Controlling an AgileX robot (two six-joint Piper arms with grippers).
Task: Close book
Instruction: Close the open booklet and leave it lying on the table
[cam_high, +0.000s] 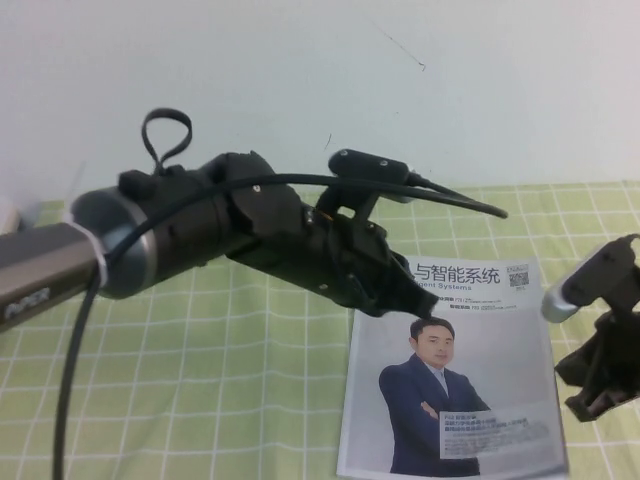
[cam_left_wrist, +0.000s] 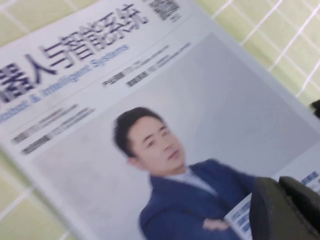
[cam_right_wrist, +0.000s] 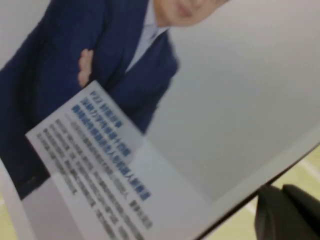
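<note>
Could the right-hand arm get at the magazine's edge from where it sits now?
Probably yes. The right gripper hangs just off the right edge of the magazine, with nothing between them. The left gripper is over its far left corner, well clear.

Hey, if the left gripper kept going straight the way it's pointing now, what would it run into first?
Most likely the book: the left gripper angles down over its cover's far left corner. Height above it is unclear. The right gripper hangs beside the book's right edge.
</note>
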